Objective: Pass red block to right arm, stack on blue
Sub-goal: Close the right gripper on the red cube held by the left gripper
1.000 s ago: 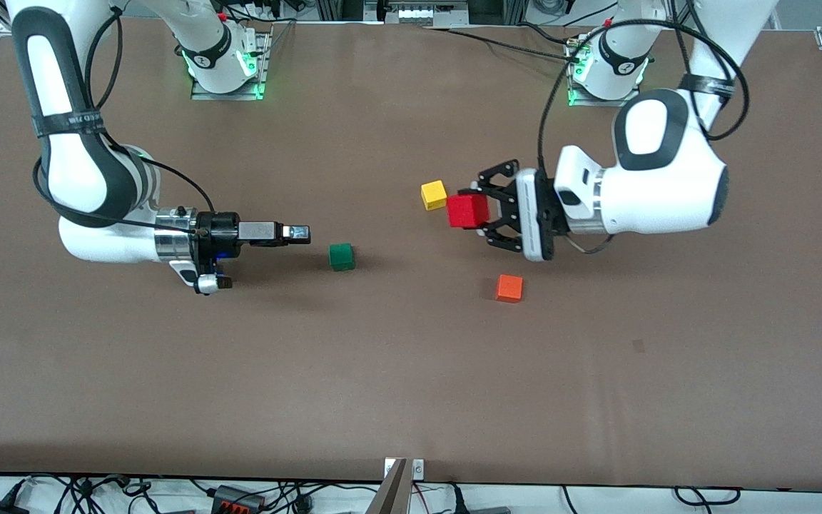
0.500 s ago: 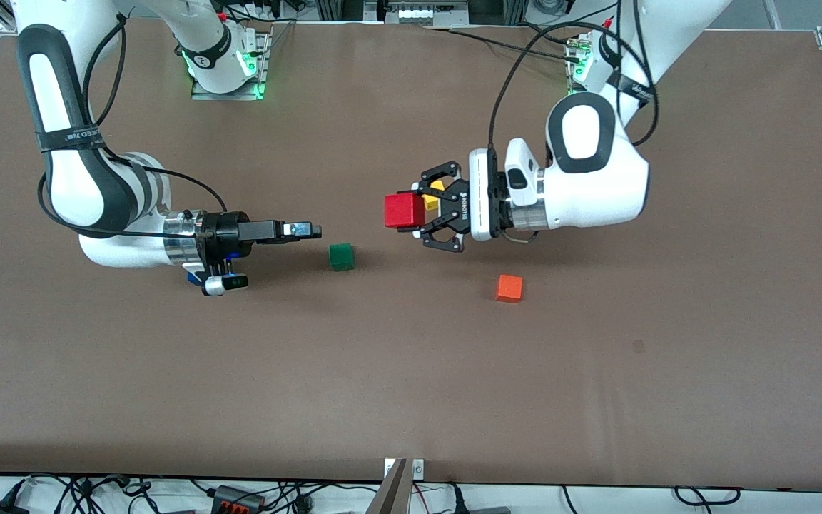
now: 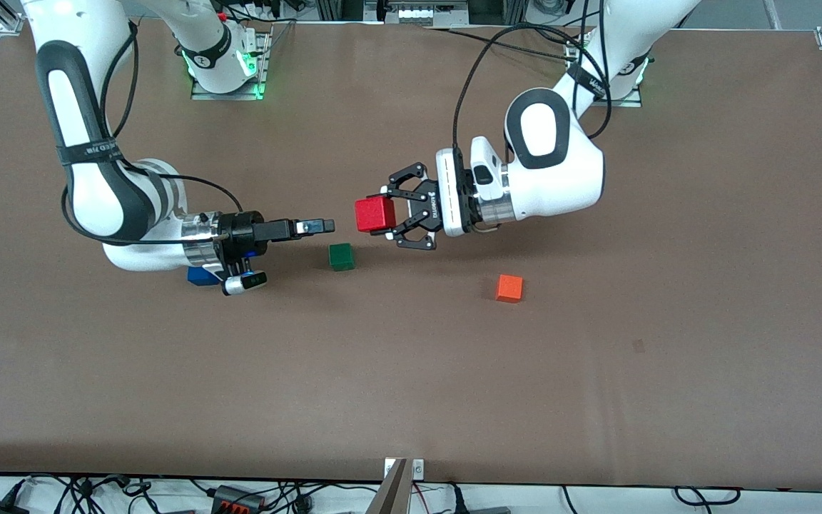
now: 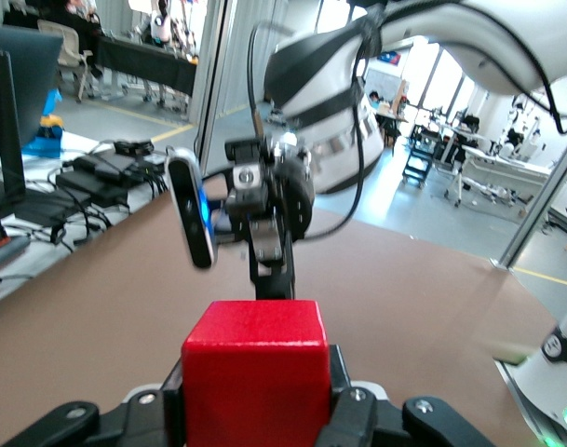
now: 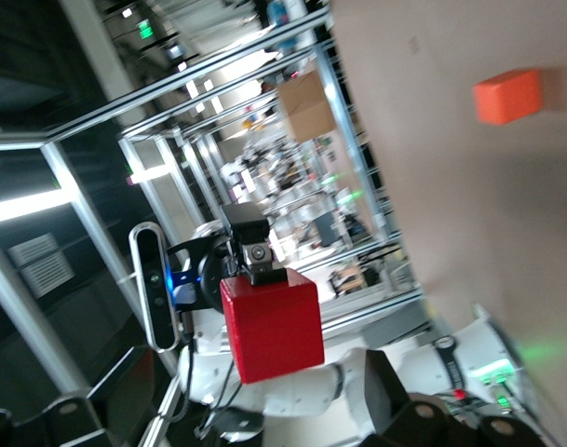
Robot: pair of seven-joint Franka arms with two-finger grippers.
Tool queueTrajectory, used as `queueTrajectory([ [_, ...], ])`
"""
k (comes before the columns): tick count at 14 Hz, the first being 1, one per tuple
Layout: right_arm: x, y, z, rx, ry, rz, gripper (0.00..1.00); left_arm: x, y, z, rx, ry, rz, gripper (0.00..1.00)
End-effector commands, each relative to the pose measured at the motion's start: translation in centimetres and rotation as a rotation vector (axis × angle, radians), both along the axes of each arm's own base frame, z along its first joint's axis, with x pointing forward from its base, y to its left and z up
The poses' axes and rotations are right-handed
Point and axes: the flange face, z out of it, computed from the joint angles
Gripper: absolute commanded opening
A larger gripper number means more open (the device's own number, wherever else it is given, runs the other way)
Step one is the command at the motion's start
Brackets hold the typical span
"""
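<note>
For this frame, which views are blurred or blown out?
Front view: sharp, evenly lit, soft shadows under both arms. Left wrist view: red block crisp, right hand soft, windows glaring. Right wrist view: tilted, orange cube smeared, background lights bright.

A bright red block (image 3: pixel 373 214) is sitting between the black jaws of the left gripper (image 3: pixel 387 215). A green cube (image 3: pixel 341 256) and an orange cube (image 3: pixel 509 288) are showing against the brown bench (image 3: pixel 411 371). A deep blue cube (image 3: pixel 201 276) is peeking out under the white, black-banded right arm (image 3: pixel 108 185).
</note>
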Motion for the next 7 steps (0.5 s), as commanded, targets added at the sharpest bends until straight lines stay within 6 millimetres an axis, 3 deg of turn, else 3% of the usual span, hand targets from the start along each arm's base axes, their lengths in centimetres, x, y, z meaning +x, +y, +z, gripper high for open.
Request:
queueTrajectory([
  [1,0.1,0.9,-1.2,0.095,-0.027,-0.001,1.0,0.0,-1.7,0.2,-0.057,-0.033,0.031,0.09],
  [3,0.2,1.1,-1.8,0.112,-0.049,0.01,1.0,0.9,-1.9,-0.4,-0.077,-0.041,0.041,0.09],
  [7,0.1,3.0,-0.7,0.115,-0.058,0.042,1.0,0.8,-2.7,-1.3,-0.073,-0.03,0.047,0.09],
])
